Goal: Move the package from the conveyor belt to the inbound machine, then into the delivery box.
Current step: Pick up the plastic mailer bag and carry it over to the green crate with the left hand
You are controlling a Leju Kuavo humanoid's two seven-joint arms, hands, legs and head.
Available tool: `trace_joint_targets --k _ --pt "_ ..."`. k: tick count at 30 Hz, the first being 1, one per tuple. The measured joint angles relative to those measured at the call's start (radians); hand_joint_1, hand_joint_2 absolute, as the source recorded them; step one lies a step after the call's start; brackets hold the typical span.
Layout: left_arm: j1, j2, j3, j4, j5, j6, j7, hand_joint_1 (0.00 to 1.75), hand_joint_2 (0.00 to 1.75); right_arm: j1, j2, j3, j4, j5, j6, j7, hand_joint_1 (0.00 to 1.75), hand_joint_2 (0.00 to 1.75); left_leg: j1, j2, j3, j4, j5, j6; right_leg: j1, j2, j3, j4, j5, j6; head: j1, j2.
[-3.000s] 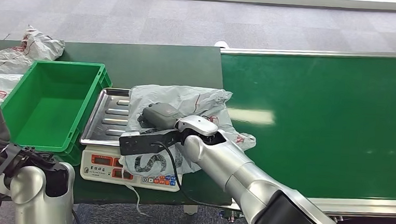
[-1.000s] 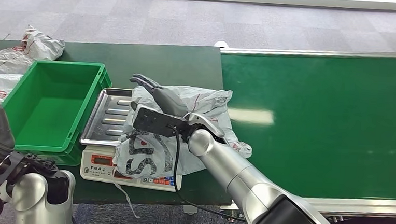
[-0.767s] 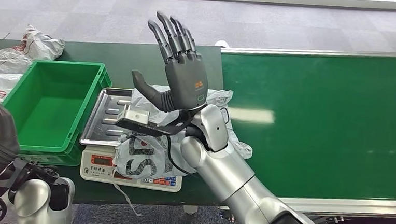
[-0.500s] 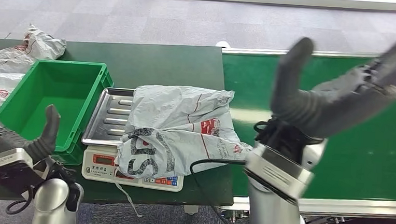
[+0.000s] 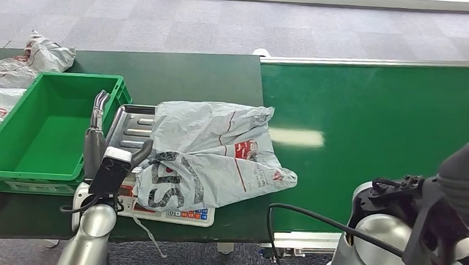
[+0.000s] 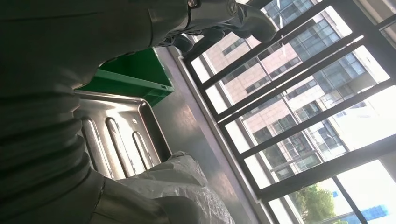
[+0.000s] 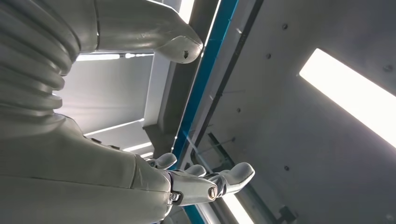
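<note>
Flat, package [image 5: 212,152] long axis across scale tray [image 5: 127,129].

Silver arms w/ black cables; grey ribbed covers; left hand [image 5: 99,142] dark-fingered.

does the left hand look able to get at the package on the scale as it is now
Probably yes: the left hand is raised right beside the grey package lying on the scale's tray, with nothing between them and its fingers spread, holding nothing.
</note>
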Motion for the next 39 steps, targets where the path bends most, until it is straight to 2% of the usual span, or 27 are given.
trace_joint_targets --k 3,9,16,17,20,21,29,39 --pt "-0.014 0.008 -0.015 0.026 -0.034 -0.057 0.02 0.0 1.75 0.004 -0.001 -0.003 -0.003 -0.002 0.001 0.0 0.0 1.75 0.0 0.0 0.0 0.0 0.0 0.0 0.0 0.0 0.0 0.0 0.0 0.0 0.0 0.0" --pt "-0.066 0.027 -0.108 0.162 -0.118 -0.343 -0.013 0.0 1.75 0.008 -0.003 -0.006 0.014 -0.02 0.002 0.0 0.0 1.75 0.0 -0.001 0.0 0.0 0.0 0.0 -0.001 -0.001 0.001 0.0 0.0 0.0 0.0 0.0" --pt "-0.152 0.033 -0.209 0.332 -0.165 -0.43 -0.051 0.0 1.75 0.01 -0.005 -0.016 0.025 -0.021 0.002 0.0 0.0 1.75 -0.001 -0.001 0.0 0.0 0.0 0.0 -0.001 -0.001 0.001 0.0 0.0 0.0 0.0 0.0" --pt "-0.164 0.034 -0.218 0.352 -0.163 -0.444 -0.063 0.09 1.75 0.01 -0.005 -0.016 0.027 -0.021 0.002 0.0 0.0 1.75 -0.001 -0.001 -0.001 0.0 0.0 0.0 -0.001 -0.001 0.001 0.0 0.0 0.0 0.0 0.0" --pt "-0.195 0.037 -0.242 0.404 -0.149 -0.494 -0.104 1.4 1.75 0.01 -0.005 -0.019 0.034 -0.02 0.002 0.0 0.0 1.75 -0.001 -0.001 -0.001 0.0 0.0 0.0 -0.001 -0.001 0.0 0.0 0.0 0.0 0.0 0.0" --pt "-0.203 0.037 -0.248 0.417 -0.144 -0.506 -0.114 1.75 1.75 0.01 -0.005 -0.02 0.037 -0.018 0.002 0.0 0.0 1.75 0.0 -0.001 -0.001 0.0 0.0 0.0 -0.001 -0.001 0.0 0.0 0.0 0.0 0.0 0.0" --pt "-0.265 0.04 -0.269 0.489 -0.13 -0.521 -0.134 1.75 1.75 0.01 -0.005 -0.026 0.047 0.005 0.002 0.0 0.0 1.75 0.0 -0.001 -0.001 0.0 0.0 0.0 -0.001 -0.001 0.001 0.0 0.0 0.0 0.0 0.0" --pt "-0.29 0.041 -0.285 0.517 -0.13 -0.52 -0.135 1.75 1.75 0.01 -0.005 -0.026 0.048 0.008 0.002 0.0 0.0 1.75 0.0 -0.001 -0.001 0.0 0.0 0.0 -0.001 -0.001 0.0 0.0 0.0 0.0 0.0 0.0"
